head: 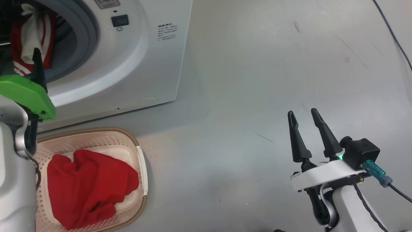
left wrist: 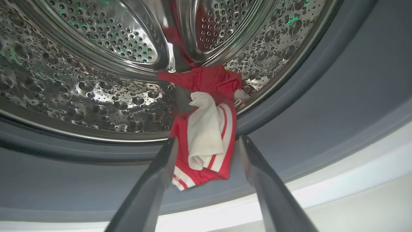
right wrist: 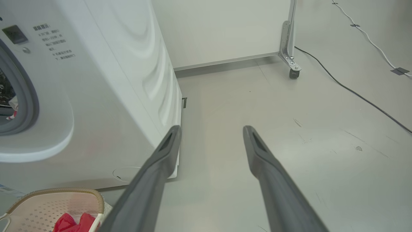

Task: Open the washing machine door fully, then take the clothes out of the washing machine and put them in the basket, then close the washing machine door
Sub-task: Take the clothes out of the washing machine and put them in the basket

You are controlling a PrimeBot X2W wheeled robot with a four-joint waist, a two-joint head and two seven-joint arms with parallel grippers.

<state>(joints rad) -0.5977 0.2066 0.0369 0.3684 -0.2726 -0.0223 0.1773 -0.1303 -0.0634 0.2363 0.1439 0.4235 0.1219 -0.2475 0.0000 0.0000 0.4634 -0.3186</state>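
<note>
clothes point(left wrist: 206, 141) are lying in two places. one red piece with white panels and white stripes is hanging out of the steel drum point(left wrist: 96, 93) of the washing machine point(head: 145, 64), draping over the drum's lip and onto the grey rubber ring point(left wrist: 322, 106) at the mouth. the left gripper point(left wrist: 207, 139) is reaching into that opening with its two dark fingers spread wide, one tip standing on each side of the hanging bunch. it is not pinching the cloth; whether either tip is brushing it cannot be told. a red garment point(head: 90, 187) is sitting crumpled inside the basket point(head: 107, 138), filling much of its bottom. the basket is resting on the floor point(head: 257, 80) just in front of the machine, below the opening. the right gripper point(head: 302, 112) is hovering over bare floor well to the right of both machine and basket, its fingers parted and holding nothing. in the right wrist view its fingers are pointing past the machine's front corner, and a dark cable point(right wrist: 354, 93) is running across the floor beyond.
</note>
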